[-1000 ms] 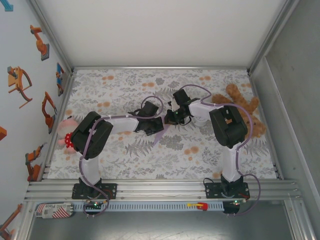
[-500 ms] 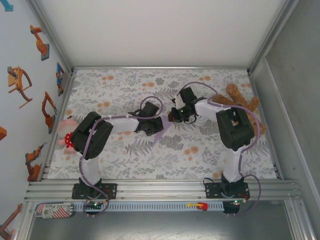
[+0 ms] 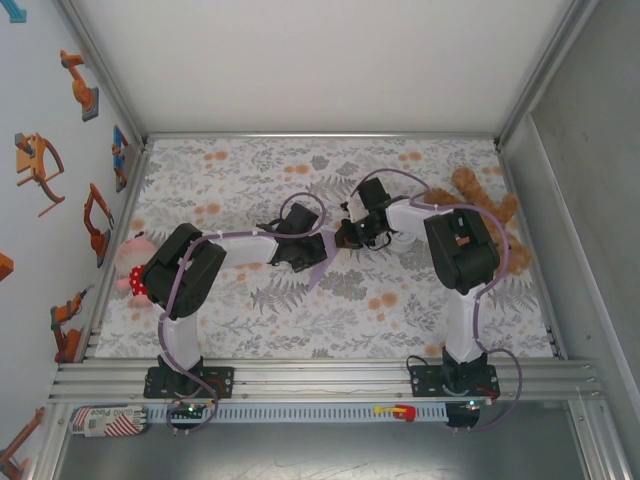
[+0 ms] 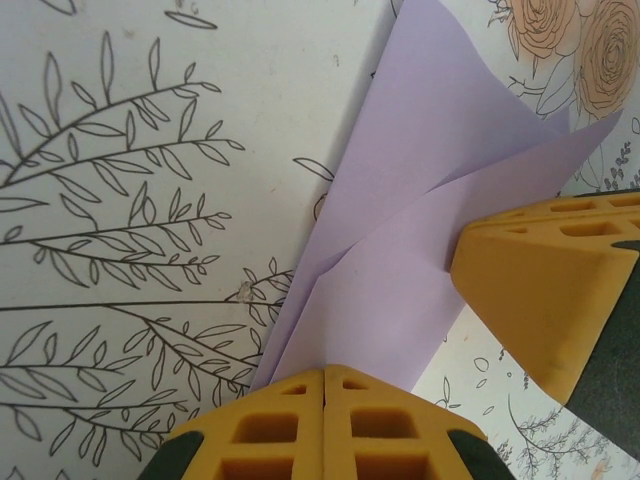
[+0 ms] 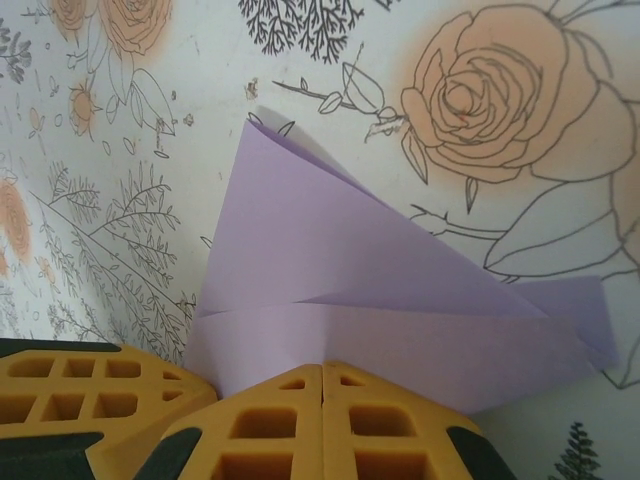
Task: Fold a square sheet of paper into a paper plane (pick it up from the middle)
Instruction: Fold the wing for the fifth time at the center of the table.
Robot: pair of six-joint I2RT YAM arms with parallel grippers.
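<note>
Top view — left gripper point(image 3: 303, 255) & right gripper point(image 3: 347, 236) meet nose to nose mid-table over the flowered tablecloth point(image 3: 400, 290). The lavender sheet of paper point(image 3: 320, 265) shows betw. them as a narrow strip, long axis running toward the arm bases.

Left wrist — left gripper point(image 4: 325, 390) clamped on the part-folded sheet of paper point(image 4: 430, 200), which fans straight ahead. The right gripper's yellow finger point(image 4: 545, 290) touches its right edge.

Right wrist — right gripper point(image 5: 322, 385) pinched tight on the same sheet point(image 5: 340, 290), w/ the left gripper's finger point(image 5: 90, 400) just beside. Both arms equally near, I'd judge; next crease turns on that shared edge
</note>
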